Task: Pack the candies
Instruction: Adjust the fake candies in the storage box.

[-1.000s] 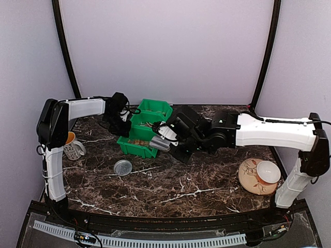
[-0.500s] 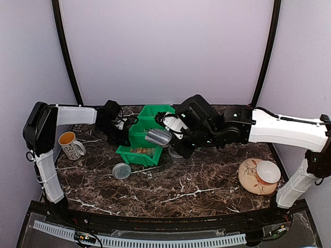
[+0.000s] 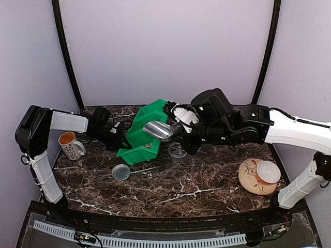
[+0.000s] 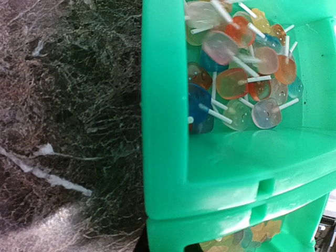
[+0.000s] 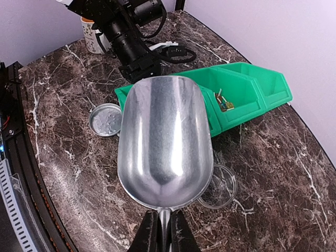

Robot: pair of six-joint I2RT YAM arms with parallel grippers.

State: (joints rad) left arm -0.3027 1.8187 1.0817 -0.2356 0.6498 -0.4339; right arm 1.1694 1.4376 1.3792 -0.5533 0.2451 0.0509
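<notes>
The right end effector [image 5: 164, 229] is closed tight on the thin handle of the shiny metal scoop [image 5: 165, 142], whose hollow is bare and hangs above the dark marbled bench [image 3: 181, 194]. Just under its near rim stands a small clear round dish [image 5: 218, 186], and a round clear lid [image 5: 106, 119] lies flat to the left of it. The green plastic three-compartment bin [image 3: 139, 133] sits tipped up on the bench, with the left end effector [image 3: 116, 137] nearly closed, pinching its left end. The tiny lollipops in mixed colours [image 4: 236, 79] lie heaped in the bin's compartments, crowded against one wall. A white mug [image 3: 71, 145] stands at the far left; a patterned plate [image 3: 250, 178] carrying a white bowl [image 3: 268, 170] is at the right
</notes>
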